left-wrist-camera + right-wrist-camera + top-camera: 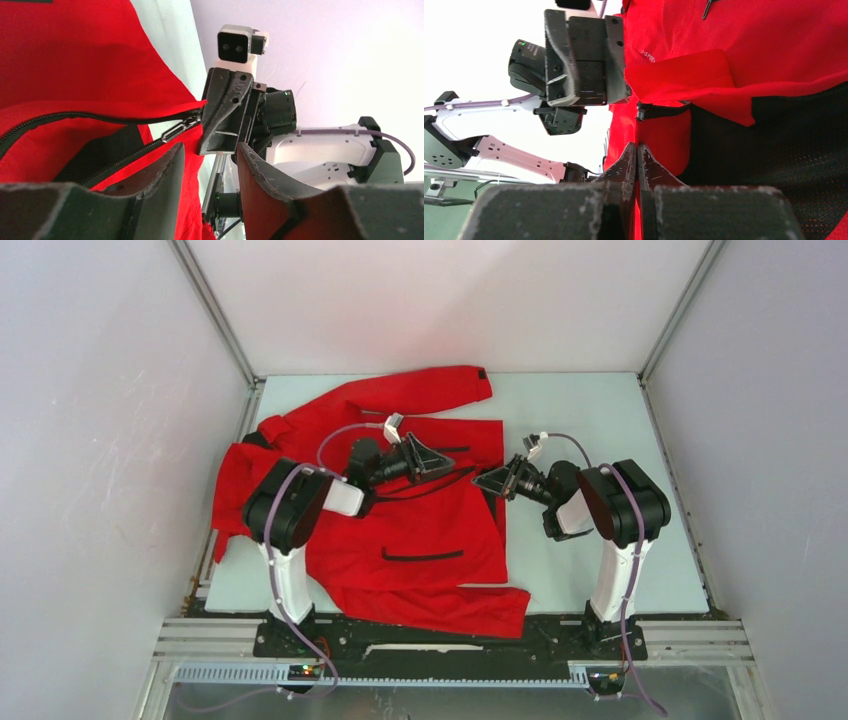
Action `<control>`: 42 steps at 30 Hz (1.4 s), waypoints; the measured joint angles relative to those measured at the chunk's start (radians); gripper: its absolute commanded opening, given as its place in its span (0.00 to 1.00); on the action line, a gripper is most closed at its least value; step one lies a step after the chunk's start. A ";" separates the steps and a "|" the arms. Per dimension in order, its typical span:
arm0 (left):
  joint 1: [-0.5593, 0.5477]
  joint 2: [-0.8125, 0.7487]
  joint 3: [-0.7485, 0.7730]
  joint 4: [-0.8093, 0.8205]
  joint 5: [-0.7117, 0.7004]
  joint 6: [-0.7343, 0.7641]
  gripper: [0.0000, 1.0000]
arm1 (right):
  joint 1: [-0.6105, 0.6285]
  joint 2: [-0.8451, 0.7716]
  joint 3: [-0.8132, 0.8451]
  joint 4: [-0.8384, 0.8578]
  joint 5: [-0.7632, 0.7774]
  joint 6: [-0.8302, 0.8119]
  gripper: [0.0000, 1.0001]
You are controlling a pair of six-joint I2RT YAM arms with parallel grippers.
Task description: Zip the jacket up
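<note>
Jacket (420, 530) on table's (590, 410) left, collar probably leftward

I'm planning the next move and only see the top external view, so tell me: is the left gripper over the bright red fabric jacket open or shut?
Observer: Open. The left gripper has its dark fingers apart, holding nothing.
Operator: And the right one?
Observer: The right gripper is shut, pinching the bright red fabric jacket at its edge.
Operator: Where's the zipper pull?
Observer: The silver metal zipper pull sits ungripped beside the right gripper's tips, ahead of the left's open fingers.
</note>
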 measured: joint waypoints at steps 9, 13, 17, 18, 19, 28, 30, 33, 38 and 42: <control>0.001 0.095 0.001 0.068 -0.047 -0.076 0.47 | 0.000 0.000 0.000 0.000 0.000 0.000 0.00; 0.001 0.103 0.007 0.067 -0.047 -0.076 0.43 | 0.000 0.000 0.000 0.000 0.000 0.000 0.00; 0.001 0.122 0.029 0.068 -0.046 -0.077 0.42 | 0.000 0.000 0.000 0.000 0.000 0.000 0.00; 0.001 0.126 0.033 0.068 -0.046 -0.077 0.42 | 0.000 0.000 0.000 0.000 0.000 0.000 0.00; 0.000 0.128 0.035 0.067 -0.046 -0.077 0.42 | 0.000 0.000 0.000 0.000 0.000 0.000 0.00; -0.006 0.135 0.063 0.045 -0.043 -0.076 0.40 | 0.000 0.000 0.000 0.000 0.000 0.001 0.00; -0.010 0.137 0.066 0.039 -0.042 -0.076 0.40 | 0.000 0.000 0.000 0.000 0.000 0.001 0.00; -0.016 0.140 0.069 0.031 -0.037 -0.075 0.38 | 0.000 0.000 0.000 0.000 0.000 0.001 0.00; -0.027 0.143 0.073 0.018 -0.029 -0.075 0.38 | 0.000 0.000 0.000 0.000 0.000 0.001 0.00; -0.029 0.143 0.078 0.017 -0.021 -0.075 0.37 | 0.000 0.000 0.000 0.000 0.000 0.001 0.00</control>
